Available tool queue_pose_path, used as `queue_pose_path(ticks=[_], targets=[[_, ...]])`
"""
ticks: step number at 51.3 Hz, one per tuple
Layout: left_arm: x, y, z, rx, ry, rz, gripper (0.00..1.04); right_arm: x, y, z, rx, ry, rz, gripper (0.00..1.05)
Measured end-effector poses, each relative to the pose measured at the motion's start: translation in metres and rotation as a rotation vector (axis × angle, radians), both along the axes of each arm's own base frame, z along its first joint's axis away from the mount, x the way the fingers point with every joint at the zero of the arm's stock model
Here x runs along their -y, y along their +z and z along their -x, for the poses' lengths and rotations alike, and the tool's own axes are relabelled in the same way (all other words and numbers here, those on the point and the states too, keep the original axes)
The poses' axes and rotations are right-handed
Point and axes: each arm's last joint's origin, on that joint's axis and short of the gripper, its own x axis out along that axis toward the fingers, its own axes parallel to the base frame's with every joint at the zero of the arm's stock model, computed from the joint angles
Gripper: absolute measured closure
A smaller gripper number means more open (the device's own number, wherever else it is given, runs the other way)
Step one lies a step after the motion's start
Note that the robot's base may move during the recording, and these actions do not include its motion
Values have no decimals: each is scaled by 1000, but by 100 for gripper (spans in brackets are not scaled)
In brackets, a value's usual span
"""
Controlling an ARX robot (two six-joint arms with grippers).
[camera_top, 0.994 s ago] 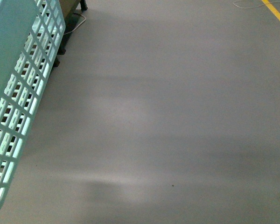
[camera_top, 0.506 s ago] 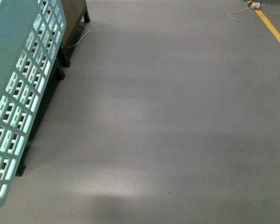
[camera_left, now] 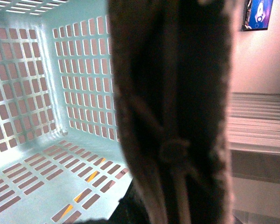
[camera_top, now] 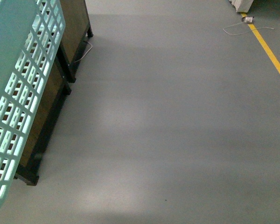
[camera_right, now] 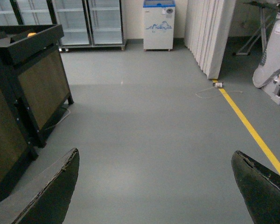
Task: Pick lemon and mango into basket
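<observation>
The aqua slotted basket (camera_top: 18,93) hangs at the left edge of the front view, tilted, above the floor. In the left wrist view I look into its interior (camera_left: 46,93), which holds nothing that I can see. Its brown handle (camera_left: 172,93) fills the middle of that view, with a white tie knotted on it. My left gripper (camera_left: 170,205) is shut on that handle. My right gripper (camera_right: 155,158) is open over bare grey floor, nothing between its fingertips (camera_right: 60,186). The lemon and mango are out of view.
Dark wooden stands (camera_top: 72,32) line the left side beside the basket, seen also as stands (camera_right: 32,79) in the right wrist view, with a small orange spot (camera_right: 31,34) on top. A yellow floor line (camera_top: 270,53) and a white cable (camera_top: 238,28) lie at right. Fridges (camera_right: 91,21) stand at the back.
The front view has shifted: the wooden stands have come into sight at the left, and the yellow line and cable sit lower. The basket stays at the left edge.
</observation>
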Motion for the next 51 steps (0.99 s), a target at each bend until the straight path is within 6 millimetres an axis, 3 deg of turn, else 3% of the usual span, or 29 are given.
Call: queue_pose_path(ticks=[51], targets=[[0,0,0,2,-2,1,101,0,0,0,1,-4,0,9]])
